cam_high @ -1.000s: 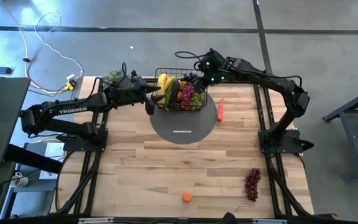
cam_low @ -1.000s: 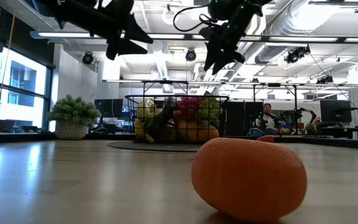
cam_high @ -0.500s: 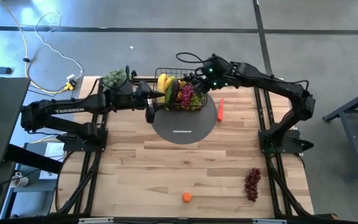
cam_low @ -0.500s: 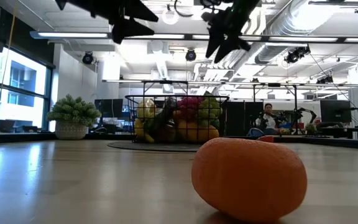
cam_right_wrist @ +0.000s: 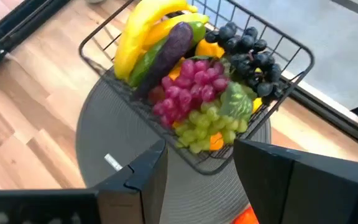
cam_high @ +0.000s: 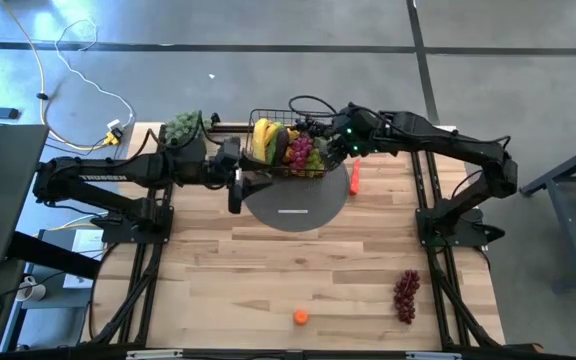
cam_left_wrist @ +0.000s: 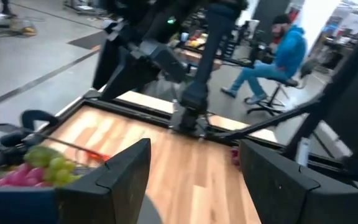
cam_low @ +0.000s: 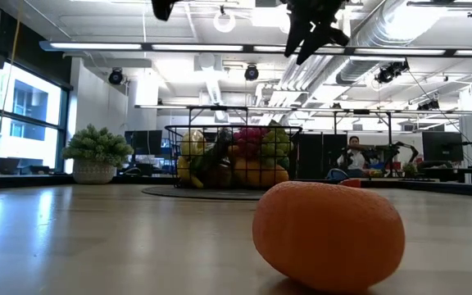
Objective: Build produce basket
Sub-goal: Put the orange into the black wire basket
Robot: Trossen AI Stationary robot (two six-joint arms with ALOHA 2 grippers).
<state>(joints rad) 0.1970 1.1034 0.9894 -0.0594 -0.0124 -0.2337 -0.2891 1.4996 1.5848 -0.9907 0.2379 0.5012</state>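
Basket [cam_high: 290,148] on round grey mat [cam_high: 295,205] at desk's [cam_high: 228,270] far centre, filled with produce [cam_right_wrist: 194,93], left hand [cam_high: 234,190] released at its left, right hand [cam_high: 340,150] released at its right, both empty

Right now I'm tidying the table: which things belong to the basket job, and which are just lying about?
Job:
basket with its fruit
chili, on the table beside the mat
purple grapes, near the right front edge
orange fruit, at the front
left gripper and right gripper, both open and empty

Lying about:
round mat under the basket
leafy bunch
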